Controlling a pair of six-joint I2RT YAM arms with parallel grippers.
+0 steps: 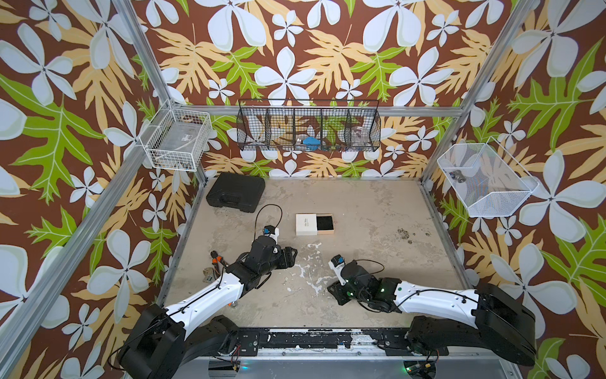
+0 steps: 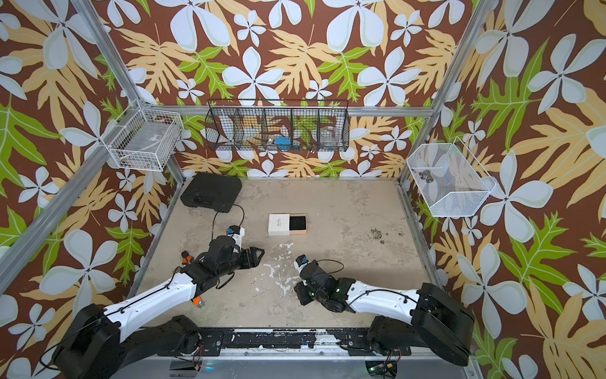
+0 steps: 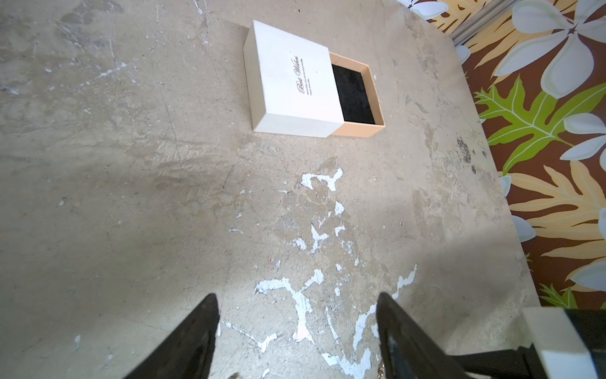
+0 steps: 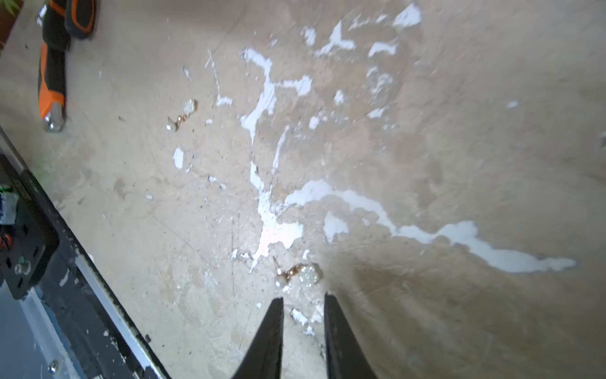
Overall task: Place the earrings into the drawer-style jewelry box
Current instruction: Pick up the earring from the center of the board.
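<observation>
The drawer-style jewelry box (image 1: pixel 306 224) (image 2: pixel 278 224) lies mid-table, and its black-lined tray (image 3: pixel 352 93) is slid partly out of the white sleeve (image 3: pixel 295 78). One pearl-and-gold earring (image 4: pixel 296 275) lies on the table just beyond the tips of my right gripper (image 4: pixel 303 296). That gripper's jaws stand a narrow gap apart with nothing between them. A second earring (image 4: pixel 182 115) lies farther off, near an orange-handled tool. My left gripper (image 3: pixel 296 297) hovers wide open over bare table, short of the box. In both top views the grippers (image 1: pixel 293 255) (image 1: pixel 333 290) sit at the table's front half.
A black plastic case (image 1: pixel 236 192) sits at the back left corner. The orange-and-black tool (image 4: pixel 52 65) lies near the left arm. The black front rail (image 4: pixel 49 229) borders the table's near edge. Wire baskets (image 1: pixel 308 126) hang on the walls above the table.
</observation>
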